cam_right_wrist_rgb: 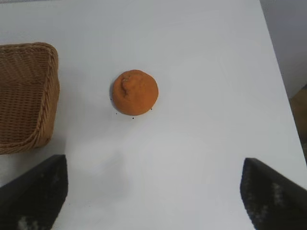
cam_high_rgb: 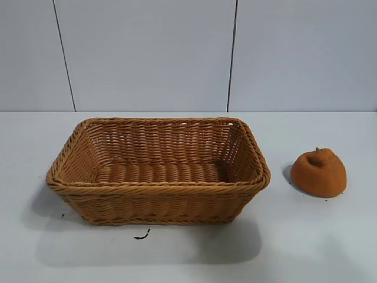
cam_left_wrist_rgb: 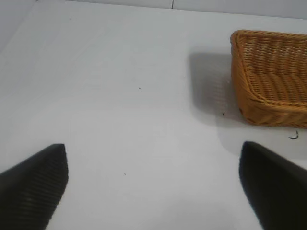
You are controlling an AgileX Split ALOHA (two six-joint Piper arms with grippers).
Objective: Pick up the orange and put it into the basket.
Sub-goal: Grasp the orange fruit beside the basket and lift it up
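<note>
The orange, a dull-orange lumpy mound with a stem nub, sits on the white table to the right of the basket. The basket is a large tan wicker rectangle, empty inside. In the right wrist view the orange lies ahead of my right gripper, which is open and empty above bare table, with the basket's corner beside it. My left gripper is open and empty over bare table, and the basket's end shows farther off. Neither gripper shows in the exterior view.
A small dark scrap lies on the table in front of the basket; it also shows in the left wrist view. The table's edge runs past the orange in the right wrist view. A pale panelled wall stands behind.
</note>
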